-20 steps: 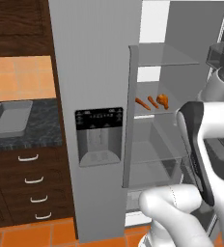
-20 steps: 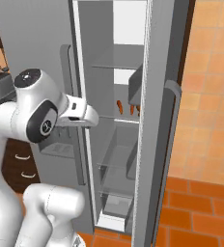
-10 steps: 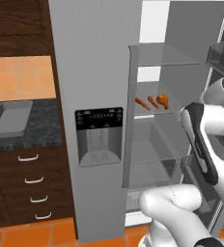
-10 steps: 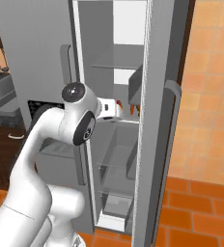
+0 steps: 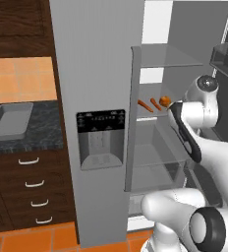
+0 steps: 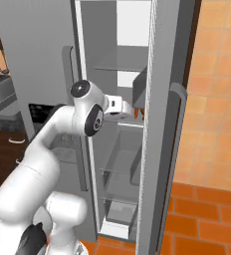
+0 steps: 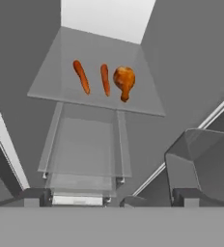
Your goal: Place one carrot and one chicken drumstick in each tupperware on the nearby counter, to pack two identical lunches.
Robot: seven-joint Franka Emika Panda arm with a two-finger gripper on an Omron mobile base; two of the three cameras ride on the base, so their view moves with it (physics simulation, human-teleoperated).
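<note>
In the hand view the hand's two dark fingertips [image 7: 34, 197] sit at the bottom corners, spread as wide as they go with nothing between them. Just above them, lower centre of the frame, lies a clear glass shelf [image 7: 85, 149] with a lighter front rail. Farther off, in the upper middle, a second glass shelf [image 7: 51, 82] carries two thin tapered orange carrots [image 7: 81, 76] lying side by side and apart, and a golden-brown chicken drumstick [image 7: 124, 80] just right of them, its bulbous end up-frame and its narrow bone end down-frame. Smooth grey fridge walls [image 7: 191, 62] close both sides; a door bin [image 7: 196, 164] juts in at lower right. In the left base view a dark marbled surface [image 5: 42, 130] with a grey tupperware [image 5: 10, 123] lies at middle left.
</note>
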